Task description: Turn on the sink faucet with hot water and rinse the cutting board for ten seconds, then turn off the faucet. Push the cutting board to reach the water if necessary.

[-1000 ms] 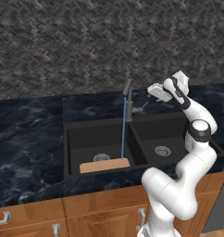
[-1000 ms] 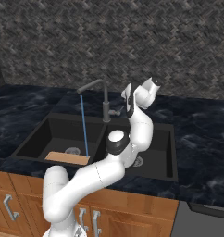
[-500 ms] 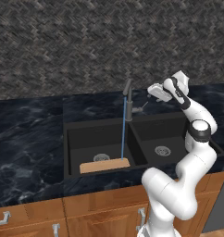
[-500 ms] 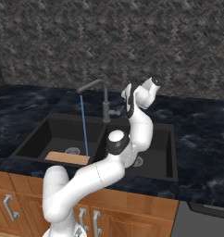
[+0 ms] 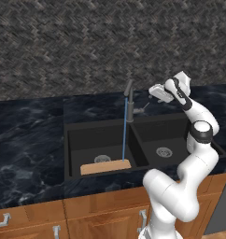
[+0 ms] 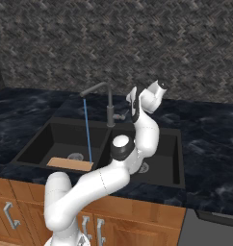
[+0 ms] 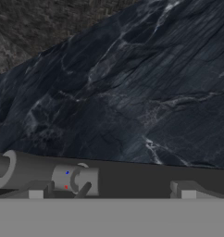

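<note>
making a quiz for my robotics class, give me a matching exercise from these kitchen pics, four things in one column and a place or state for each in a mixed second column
Column 1:
1. cutting board
2. water
3. gripper
4. sink faucet

Column 2:
A. open, up beside the faucet's thin side lever
B. stands at the back of the sink, between the two basins
C. lies flat at the front of the left basin
D. falls as a thin blue stream onto the board

Right pairs: 1-C, 2-D, 3-A, 4-B
</note>
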### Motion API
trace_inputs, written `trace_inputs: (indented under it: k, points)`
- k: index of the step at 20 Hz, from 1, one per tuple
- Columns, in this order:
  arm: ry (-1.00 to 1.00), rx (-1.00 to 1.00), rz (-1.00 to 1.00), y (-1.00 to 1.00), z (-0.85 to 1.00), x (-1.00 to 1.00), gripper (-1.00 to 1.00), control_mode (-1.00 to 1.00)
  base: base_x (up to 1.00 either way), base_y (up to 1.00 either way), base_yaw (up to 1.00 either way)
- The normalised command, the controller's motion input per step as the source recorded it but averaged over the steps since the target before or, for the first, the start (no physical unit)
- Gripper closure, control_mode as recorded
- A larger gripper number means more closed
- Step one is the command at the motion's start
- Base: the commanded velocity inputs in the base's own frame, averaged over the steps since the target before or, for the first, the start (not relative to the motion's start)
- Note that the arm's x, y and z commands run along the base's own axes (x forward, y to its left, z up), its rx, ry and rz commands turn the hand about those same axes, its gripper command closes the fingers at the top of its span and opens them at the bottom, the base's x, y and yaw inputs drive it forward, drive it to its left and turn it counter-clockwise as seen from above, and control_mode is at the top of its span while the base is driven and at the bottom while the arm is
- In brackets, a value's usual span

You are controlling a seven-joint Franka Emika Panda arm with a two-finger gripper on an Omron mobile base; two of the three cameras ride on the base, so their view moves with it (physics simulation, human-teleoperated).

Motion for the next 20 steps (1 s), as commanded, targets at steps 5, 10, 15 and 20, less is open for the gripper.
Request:
trace_inputs:
  k: [5,10,15,20]
  points:
    - [0.0,0.0,0.0,0.0,0.0,0.0,-1.0,-1.0,0.0,0.0,0.0]
    - [0.0,0.0,0.0,0.0,0.0,0.0,-1.0,-1.0,0.0,0.0,0.0]
    - [0.0,0.0,0.0,0.0,0.0,0.0,-1.0,-1.0,0.0,0.0,0.0]
    - [0.0,0.0,0.0,0.0,0.0,0.0,-1.0,-1.0,0.0,0.0,0.0]
